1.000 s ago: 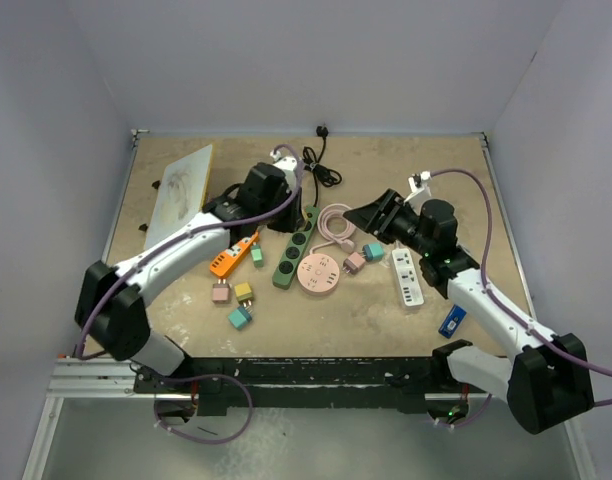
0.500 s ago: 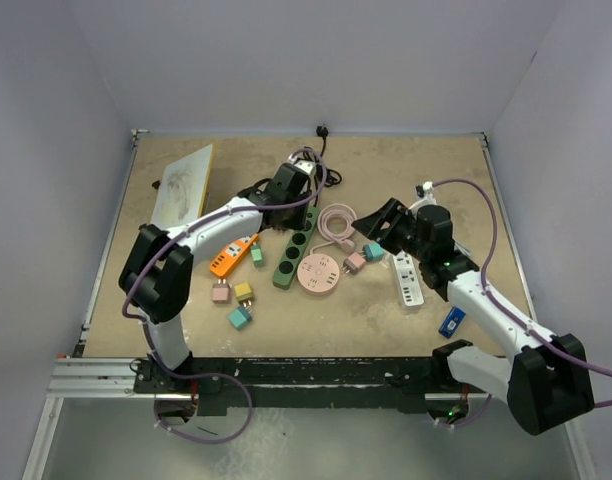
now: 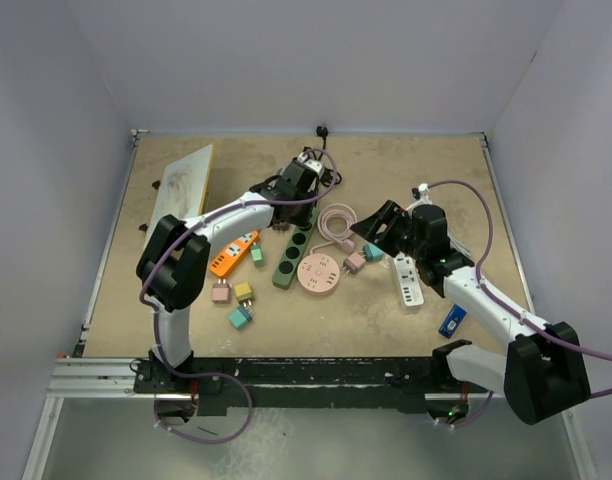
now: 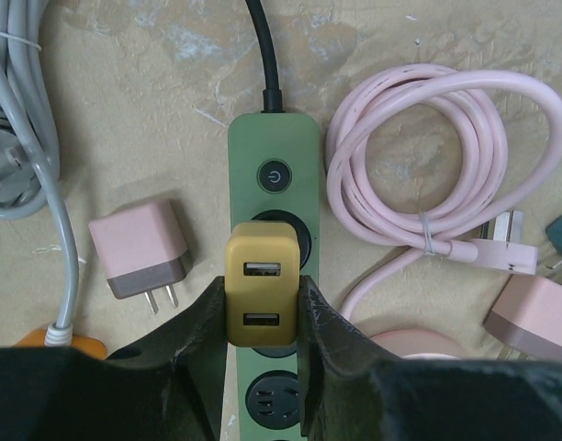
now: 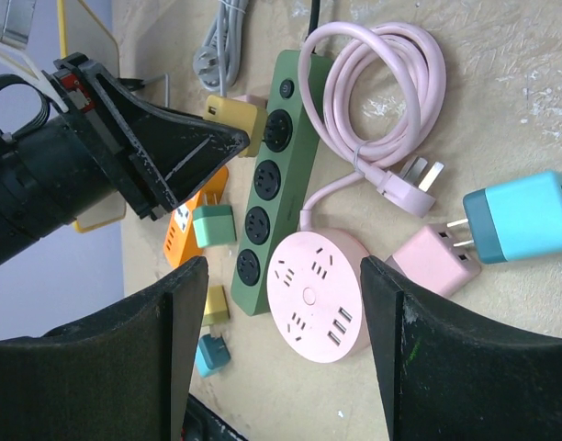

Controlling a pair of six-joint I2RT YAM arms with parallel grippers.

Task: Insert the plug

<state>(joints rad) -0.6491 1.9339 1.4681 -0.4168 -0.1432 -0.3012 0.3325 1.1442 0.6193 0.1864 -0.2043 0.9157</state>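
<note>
Scuffed beige tabletop [image 3: 466, 180], boxed in by pale grey walls, carries a scatter of power strips and chargers. The left gripper [image 4: 263, 312] is clamped on the yellow plug [image 4: 262, 276], one finger on each side of it. The plug sits over the first socket of the green power strip [image 4: 274, 147], just near of the round switch at the strip's far end. Whether its prongs are seated cannot be told. A pink charger [image 4: 139, 246] lies just left of the strip, and a coiled pink cable [image 4: 428, 138] lies to the right. The right gripper [image 5: 283, 264] hangs with its jaws spread wide and nothing between them, above the round pink socket hub [image 5: 316, 299], near a teal charger [image 5: 520, 216].
</note>
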